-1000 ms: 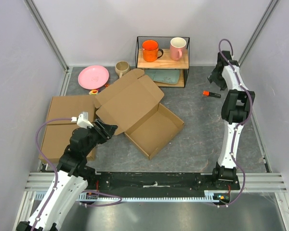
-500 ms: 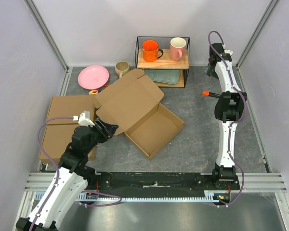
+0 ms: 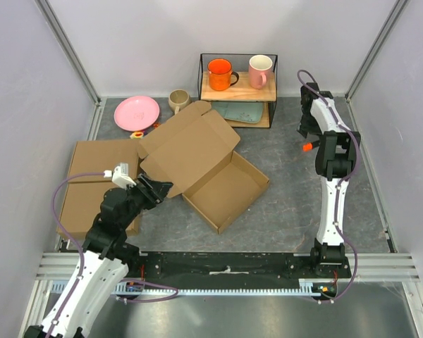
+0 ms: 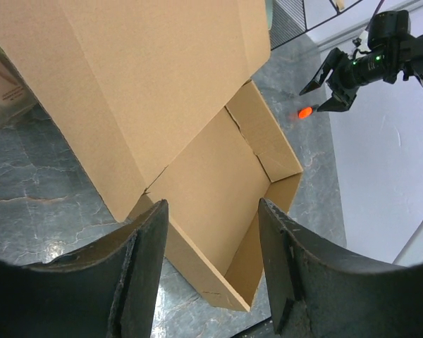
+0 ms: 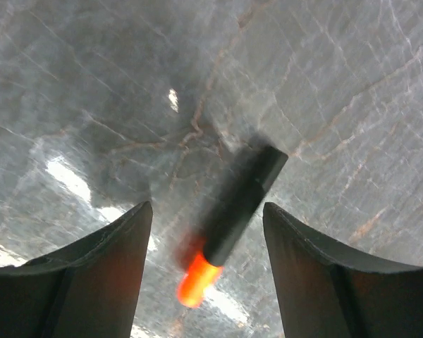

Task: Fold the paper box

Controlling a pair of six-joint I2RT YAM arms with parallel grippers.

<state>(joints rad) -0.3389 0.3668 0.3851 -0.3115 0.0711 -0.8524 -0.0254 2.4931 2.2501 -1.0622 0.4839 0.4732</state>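
Observation:
The paper box (image 3: 225,189) is a brown cardboard tray lying mid-table, with its lid (image 3: 190,144) raised and leaning back to the left. In the left wrist view the lid (image 4: 148,84) and tray (image 4: 218,204) fill much of the frame. My left gripper (image 3: 161,189) hovers at the box's near-left corner; in its own view the left gripper (image 4: 211,211) is open with nothing between the fingers. My right gripper (image 3: 305,130) is at the back right, away from the box. It is open (image 5: 206,215) just above a black marker with an orange cap (image 5: 233,211) lying on the table.
Two flat brown boxes (image 3: 92,176) lie edge to edge at the left. Behind them are a pink plate (image 3: 136,113) and a beige cup (image 3: 178,100). A wire rack (image 3: 238,88) at the back holds an orange mug (image 3: 220,73) and a pink mug (image 3: 260,70).
The right arm has moved a little toward the front and down, bringing its gripper over the marker. The left arm and the box have not moved.

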